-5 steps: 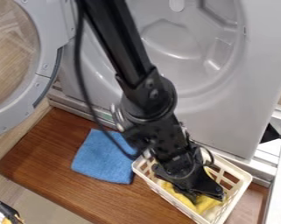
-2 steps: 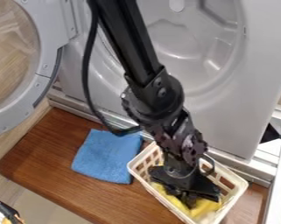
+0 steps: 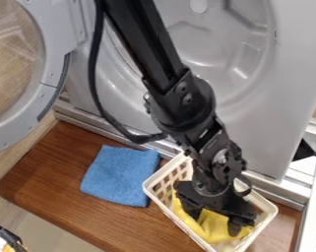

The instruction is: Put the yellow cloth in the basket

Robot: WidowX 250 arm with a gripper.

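Note:
The black gripper (image 3: 214,220) hangs low inside the white basket (image 3: 165,208) at the lower right, with its two fingers spread apart. Beneath and between them lies the yellow cloth (image 3: 211,231), crumpled on the basket's floor. Part of the cloth is covered by the gripper, which stands open over it.
A blue cloth (image 3: 120,176) lies on the brown wooden board (image 3: 55,172), left of the basket. Behind stands a grey machine body (image 3: 252,133) with a round opening; its round door (image 3: 51,74) is at the upper left.
The gripper's fingers have opened, and more yellow cloth shows around them. The arm's wrist has shifted to the right, while the basket has slid slightly left.

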